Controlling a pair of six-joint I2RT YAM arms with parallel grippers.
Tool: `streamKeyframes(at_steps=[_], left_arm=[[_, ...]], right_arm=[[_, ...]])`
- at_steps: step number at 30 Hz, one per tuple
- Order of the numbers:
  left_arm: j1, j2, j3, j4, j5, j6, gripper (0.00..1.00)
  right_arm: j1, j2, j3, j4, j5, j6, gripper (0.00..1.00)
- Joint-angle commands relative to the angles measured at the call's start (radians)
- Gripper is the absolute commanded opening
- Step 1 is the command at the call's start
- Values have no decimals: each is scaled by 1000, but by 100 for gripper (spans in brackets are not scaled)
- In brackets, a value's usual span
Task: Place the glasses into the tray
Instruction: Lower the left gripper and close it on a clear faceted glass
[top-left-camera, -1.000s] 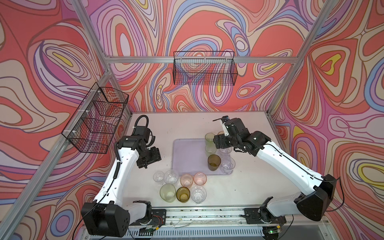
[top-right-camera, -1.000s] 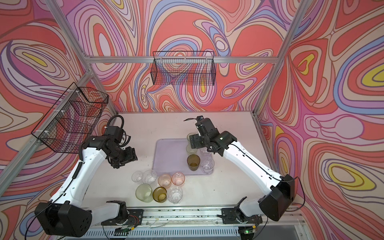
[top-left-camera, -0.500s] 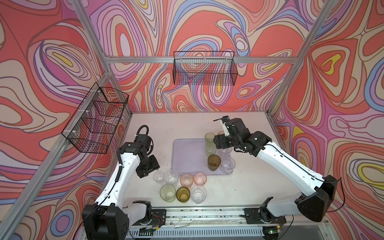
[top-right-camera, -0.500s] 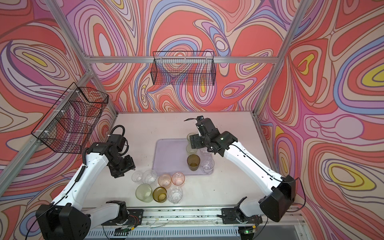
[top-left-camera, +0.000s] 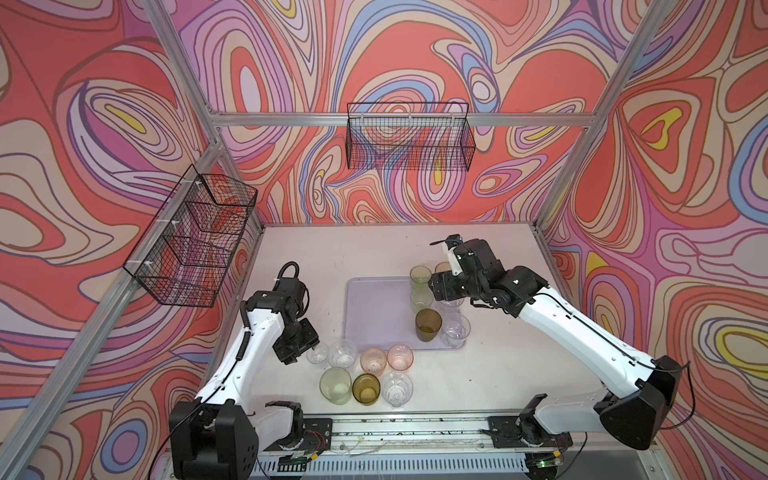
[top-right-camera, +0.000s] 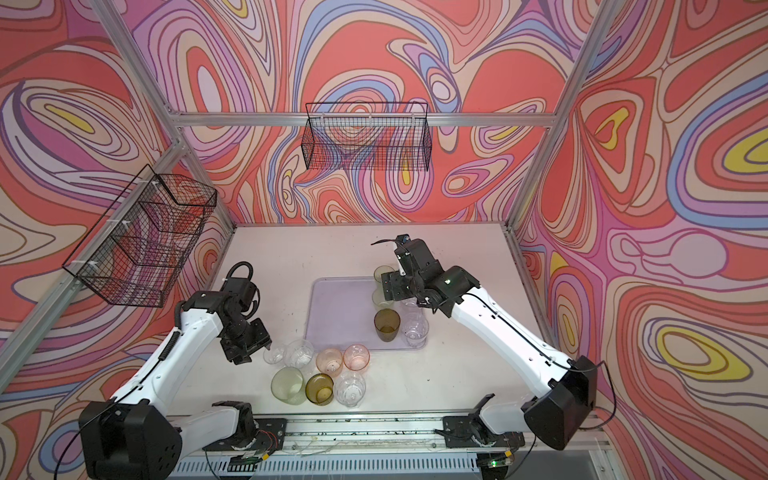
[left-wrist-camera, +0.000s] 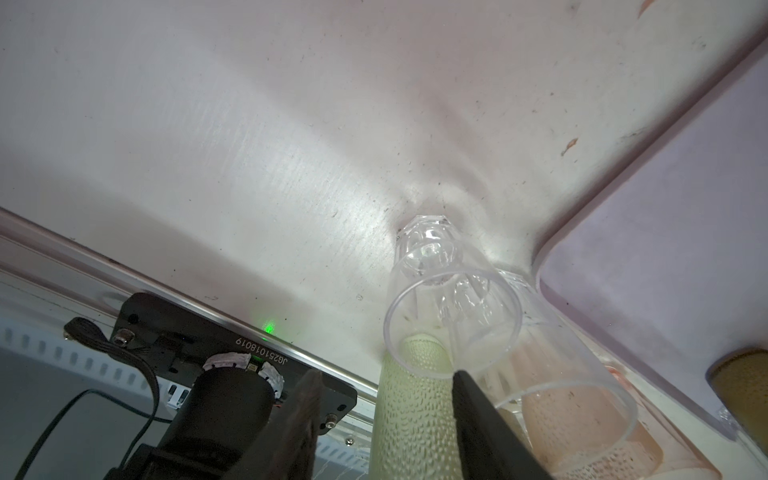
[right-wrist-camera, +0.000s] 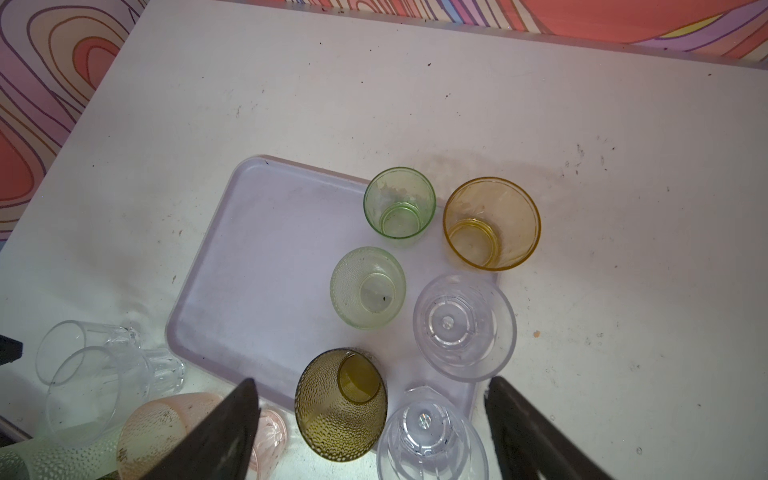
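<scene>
The lavender tray (top-left-camera: 374, 311) (right-wrist-camera: 257, 270) lies mid-table. Along its right side stand several glasses: green (right-wrist-camera: 400, 208), amber (right-wrist-camera: 491, 224), pale green (right-wrist-camera: 368, 287), dark olive (top-left-camera: 428, 325) and two clear ones (right-wrist-camera: 464, 326) (top-left-camera: 455, 330). My right gripper (top-left-camera: 446, 286) (right-wrist-camera: 372, 381) hovers open above them, holding nothing. In front of the tray, several more glasses stand on the table, clear (top-left-camera: 343, 353), pink (top-left-camera: 400, 356), pale green (top-left-camera: 336, 385) and amber (top-left-camera: 366, 388). My left gripper (top-left-camera: 309, 353) (left-wrist-camera: 384, 374) is open at the small clear glass (top-left-camera: 318, 354) (left-wrist-camera: 451, 324); one finger (left-wrist-camera: 469, 399) reaches its rim.
Two black wire baskets hang on the walls, one at the back (top-left-camera: 409, 141) and one on the left (top-left-camera: 195, 245). The metal rail with both arm bases (top-left-camera: 395, 428) runs along the table's front edge, close in front of the front row of glasses.
My left gripper has come forward and down from beside the tray to the cluster of glasses, its jaws narrowing. The right arm has barely moved.
</scene>
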Motion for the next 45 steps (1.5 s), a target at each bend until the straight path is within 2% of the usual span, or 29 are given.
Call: streamKeyframes(at_steps=[1, 23, 37, 45], left_arm=[[10, -4, -26, 18, -11, -44, 53], [13, -1, -138, 132, 23, -84, 47], [13, -17, -171, 145, 9, -94, 30], [13, -11, -162, 150, -4, -86, 26]], right_arm=[[-5, -28, -12, -4, -4, 12, 88], [-5, -24, -18, -1, -25, 14, 87], [-5, -1, -6, -9, -41, 4, 86], [-5, 11, 2, -8, -47, -1, 85]])
